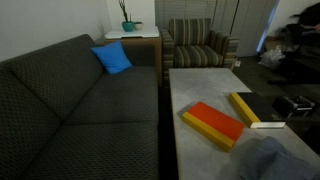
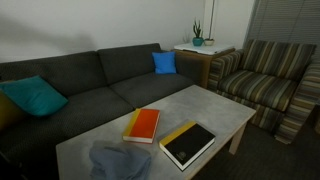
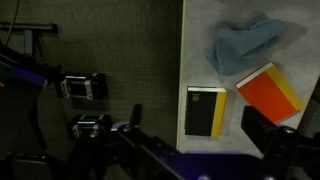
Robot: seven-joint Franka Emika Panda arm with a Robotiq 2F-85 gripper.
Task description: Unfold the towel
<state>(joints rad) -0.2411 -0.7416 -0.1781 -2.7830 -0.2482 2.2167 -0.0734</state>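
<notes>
Grey-blue towel [image 2: 120,162] in a crumpled, wrinkled heap on the pale grey desk [image 2: 215,108], close to the short edge farthest from the striped armchair [image 2: 265,80], roughly midway between the two long edges and short of either corner; bunched and folded over itself, not yet spread flat. Just beside it, toward the long edge facing the dark sofa [image 2: 90,75], an orange-and-yellow book [image 2: 142,125] lying flat; contact between cloth and book impossible to judge. Near the opposite long edge, a black book [image 2: 188,145] with a yellow spine, also flat, apart from the orange book and apart from the towel. Along the bottom of the wrist view, dark and blurred, the fingers [image 3: 268,130], spread wide with nothing between them, up above the desk and well apart from the towel [image 3: 250,42], with the black-book-side long edge of the desk running straight up the frame. On the sofa, a bright blue pillow [image 2: 164,62] at the armchair end and a teal pillow [image 2: 35,97] at the other end. Behind the gap between sofa and armchair, a small side table [image 2: 190,50] with a potted plant [image 2: 198,36].
</notes>
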